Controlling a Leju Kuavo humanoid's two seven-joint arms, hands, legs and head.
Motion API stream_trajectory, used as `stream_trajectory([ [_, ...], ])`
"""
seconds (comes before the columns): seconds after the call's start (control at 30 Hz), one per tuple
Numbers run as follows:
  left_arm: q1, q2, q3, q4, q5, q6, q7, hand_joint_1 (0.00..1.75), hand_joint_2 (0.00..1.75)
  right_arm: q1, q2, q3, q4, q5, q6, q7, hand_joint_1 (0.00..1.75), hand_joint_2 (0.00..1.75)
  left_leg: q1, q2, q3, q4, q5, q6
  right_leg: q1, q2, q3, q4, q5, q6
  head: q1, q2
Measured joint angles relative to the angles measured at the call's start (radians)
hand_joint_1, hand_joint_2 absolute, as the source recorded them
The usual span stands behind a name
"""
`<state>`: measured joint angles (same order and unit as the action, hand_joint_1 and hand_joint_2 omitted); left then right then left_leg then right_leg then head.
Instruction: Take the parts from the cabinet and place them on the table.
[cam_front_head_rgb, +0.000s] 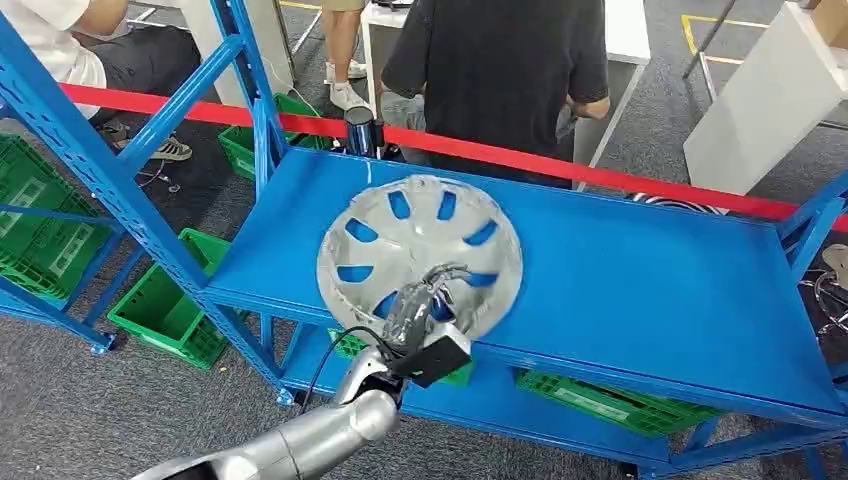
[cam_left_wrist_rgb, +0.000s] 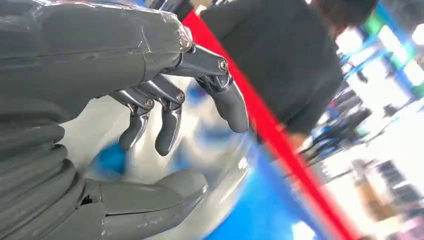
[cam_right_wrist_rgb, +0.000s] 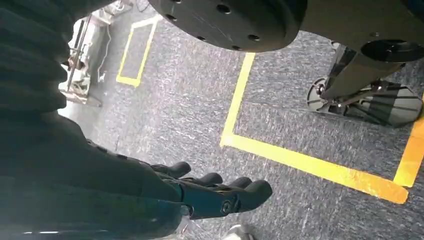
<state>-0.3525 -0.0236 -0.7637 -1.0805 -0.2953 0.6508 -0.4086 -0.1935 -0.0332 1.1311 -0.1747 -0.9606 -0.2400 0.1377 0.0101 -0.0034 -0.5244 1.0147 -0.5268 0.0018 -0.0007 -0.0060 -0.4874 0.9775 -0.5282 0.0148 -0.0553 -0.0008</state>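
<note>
On the blue shelf (cam_front_head_rgb: 640, 270) lies a silver wheel cover (cam_front_head_rgb: 400, 240), flat, toward the shelf's left front. Left hand (cam_front_head_rgb: 420, 305) hovers over its near rim, fingers (cam_left_wrist_rgb: 170, 125) spread apart from the thumb, holding nothing. Right hand (cam_right_wrist_rgb: 210, 195) hangs above grey carpet (cam_right_wrist_rgb: 190, 100), fingers extended together, empty. Behind the red tape (cam_front_head_rgb: 500, 155) stands a person (cam_front_head_rgb: 500, 70).

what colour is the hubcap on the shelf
Silver-grey hubcap, blue shelf showing through its slots; clearest in the head view.
</note>
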Motion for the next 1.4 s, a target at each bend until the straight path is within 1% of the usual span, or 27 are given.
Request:
stream_trajectory([
  [0.1, 0.026, 0.009, 0.035, -0.085, -0.014, 0.0, -0.006, 1.75, 1.75, 0.0, 0.0, 0.0, 0.0, 0.002, -0.001, 0.0, 0.0, 1.75, 0.0, 0.0, 0.0, 0.0, 0.0, 0.0, 0.0, 0.0, -0.001, 0.0, 0.0, 0.0, 0.0, 0.0],
  [0.13, 0.034, 0.011, 0.044, -0.109, 0.006, 0.0, -0.018, 1.75, 1.75, 0.0, 0.0, 0.0, 0.0, 0.002, -0.002, 0.0, 0.0, 1.75, 0.0, 0.0, 0.0, 0.0, 0.0, 0.0, 0.0, 0.0, -0.001, 0.0, 0.0, 0.0, 0.0, 0.0],
  [0.2, 0.053, 0.015, 0.064, -0.162, 0.09, 0.0, -0.07, 1.75, 1.75, 0.0, 0.0, 0.0, 0.0, 0.002, -0.002, 0.001, 0.0, 1.75, 0.0, 0.0, 0.001, 0.0, 0.0, 0.0, 0.0, 0.0, -0.001, 0.0, 0.0, 0.0, 0.0, 0.0],
  [0.27, 0.07, 0.021, 0.08, -0.215, 0.147, 0.0, -0.106, 1.75, 1.75, 0.0, 0.0, 0.0, 0.0, 0.002, -0.002, 0.002, 0.0, 1.75, 0.001, 0.0, 0.001, 0.0, 0.0, 0.0, 0.001, 0.0, -0.001, 0.0, 0.0, 0.0, 0.0, 0.0],
  [0.37, 0.087, 0.029, 0.093, -0.288, 0.17, -0.001, -0.113, 1.75, 1.75, 0.0, 0.0, 0.0, 0.0, 0.002, -0.002, 0.003, 0.0, 1.75, 0.001, 0.0, 0.0, 0.0, 0.0, 0.0, 0.001, 0.0, 0.0, 0.0, 0.0, 0.0, 0.0, 0.0],
  [0.43, 0.09, 0.035, 0.099, -0.327, 0.146, -0.001, -0.093, 1.75, 1.75, 0.0, 0.0, 0.0, 0.0, 0.002, -0.002, 0.003, 0.0, 1.75, 0.001, 0.0, 0.0, 0.0, 0.0, 0.0, 0.001, 0.0, -0.001, 0.0, 0.0, 0.0, 0.0, 0.0],
  [0.5, 0.09, 0.042, 0.104, -0.352, 0.089, -0.001, -0.048, 1.75, 1.75, 0.0, 0.0, 0.0, 0.0, 0.002, -0.002, 0.003, 0.0, 1.75, 0.001, 0.0, 0.0, 0.0, 0.0, 0.0, 0.001, 0.0, -0.001, 0.0, 0.0, 0.0, 0.0, 0.0],
  [0.57, 0.085, 0.047, 0.105, -0.361, 0.031, -0.002, 0.048, 1.75, 1.75, 0.0, 0.0, 0.0, 0.0, 0.0, -0.002, 0.004, 0.0, 1.75, 0.001, -0.001, 0.0, 0.0, 0.0, 0.0, 0.001, 0.0, -0.001, 0.0, 0.0, 0.0, 0.0, 0.0],
  [0.6, 0.081, 0.051, 0.105, -0.361, 0.023, -0.004, 0.079, 1.75, 1.75, 0.0, 0.0, 0.0, 0.0, 0.0, -0.001, 0.003, 0.0, 1.75, 0.001, -0.002, 0.0, 0.0, 0.0, 0.0, 0.001, 0.0, -0.002, 0.0, 0.0, 0.0, 0.0, 0.0],
  [0.63, 0.078, 0.055, 0.104, -0.361, 0.044, -0.007, 0.074, 1.75, 1.75, 0.0, 0.0, 0.0, 0.0, 0.0, 0.0, 0.003, 0.0, 1.75, 0.001, -0.002, 0.0, 0.0, 0.0, 0.0, 0.001, 0.0, -0.002, 0.0, 0.0, 0.0, 0.0, 0.0],
  [0.7, 0.074, 0.058, 0.099, -0.361, 0.162, -0.042, 0.019, 1.75, 1.75, 0.0, 0.0, 0.0, 0.0, -0.001, 0.0, 0.003, 0.0, 1.75, 0.001, -0.003, 0.0, 0.0, 0.0, 0.0, 0.001, 0.0, -0.001, 0.0, 0.0, 0.0, 0.0, 0.0],
  [0.73, 0.075, 0.059, 0.097, -0.365, 0.276, -0.093, -0.036, 1.75, 1.75, 0.0, 0.0, 0.0, 0.0, -0.001, 0.0, 0.003, 0.0, 1.75, 0.001, -0.003, 0.0, 0.0, 0.0, 0.0, 0.001, 0.0, -0.001, 0.0, 0.0, 0.0, 0.0, 0.0],
  [0.77, 0.079, 0.06, 0.097, -0.374, 0.413, -0.157, -0.094, 1.75, 1.75, 0.0, 0.0, 0.0, 0.0, -0.001, 0.001, 0.002, 0.0, 1.75, 0.001, -0.004, 0.0, 0.0, 0.0, 0.0, 0.001, 0.0, -0.001, 0.0, 0.0, 0.0, 0.0, 0.0],
  [0.8, 0.083, 0.06, 0.097, -0.387, 0.513, -0.213, -0.135, 1.75, 1.75, 0.0, 0.0, 0.0, 0.0, -0.001, 0.001, 0.001, 0.0, 1.75, 0.001, -0.005, 0.0, 0.0, 0.0, 0.0, 0.001, -0.001, -0.001, 0.0, 0.0, 0.0, 0.0, 0.0],
  [0.83, 0.084, 0.06, 0.095, -0.399, 0.543, -0.237, -0.153, 1.75, 1.75, 0.0, 0.0, 0.0, 0.0, -0.001, 0.002, 0.001, 0.0, 1.75, 0.001, -0.005, 0.0, 0.0, 0.0, 0.0, 0.001, -0.001, -0.001, 0.0, 0.0, 0.0, 0.0, 0.0],
  [0.87, 0.084, 0.061, 0.094, -0.411, 0.538, -0.238, -0.158, 1.75, 1.75, 0.0, 0.0, 0.0, 0.0, -0.001, 0.003, 0.001, 0.0, 1.75, 0.001, -0.006, 0.0, 0.0, 0.0, 0.0, 0.001, -0.001, -0.001, 0.0, 0.0, 0.0, 0.0, 0.0],
  [0.9, 0.084, 0.063, 0.093, -0.424, 0.53, -0.234, -0.159, 0.0, 1.75, 0.0, 0.0, 0.0, 0.0, -0.001, 0.003, 0.001, 0.0, 1.75, 0.001, -0.006, 0.0, 0.0, 0.0, 0.0, 0.001, -0.001, -0.001, 0.0, 0.0, 0.0, 0.0, 0.0],
  [1.3, 0.088, 0.101, 0.093, -0.519, 0.483, -0.211, -0.148, 0.0, 1.75, 0.0, -0.001, 0.0, 0.0, -0.004, 0.004, 0.001, 0.0, 1.75, 0.001, -0.007, 0.0, 0.0, 0.0, 0.0, 0.001, -0.003, -0.001, 0.0, 0.0, 0.0, 0.0, 0.0],
  [1.33, 0.089, 0.104, 0.093, -0.524, 0.482, -0.212, -0.146, 0.0, 1.75, 0.0, -0.001, 0.0, 0.0, -0.004, 0.004, 0.001, 0.0, 1.75, 0.001, -0.007, 0.0, 0.0, 0.0, 0.0, 0.001, -0.003, -0.001, 0.0, 0.0, 0.0, 0.0, 0.0],
  [1.4, 0.09, 0.112, 0.093, -0.543, 0.485, -0.248, -0.149, 0.0, 1.75, 0.001, -0.001, 0.0, 0.0, -0.005, 0.004, 0.0, 0.0, 1.75, 0.001, -0.007, 0.0, 0.0, 0.0, 0.0, 0.001, -0.003, -0.001, 0.0, 0.0, 0.0, 0.0, 0.0],
])
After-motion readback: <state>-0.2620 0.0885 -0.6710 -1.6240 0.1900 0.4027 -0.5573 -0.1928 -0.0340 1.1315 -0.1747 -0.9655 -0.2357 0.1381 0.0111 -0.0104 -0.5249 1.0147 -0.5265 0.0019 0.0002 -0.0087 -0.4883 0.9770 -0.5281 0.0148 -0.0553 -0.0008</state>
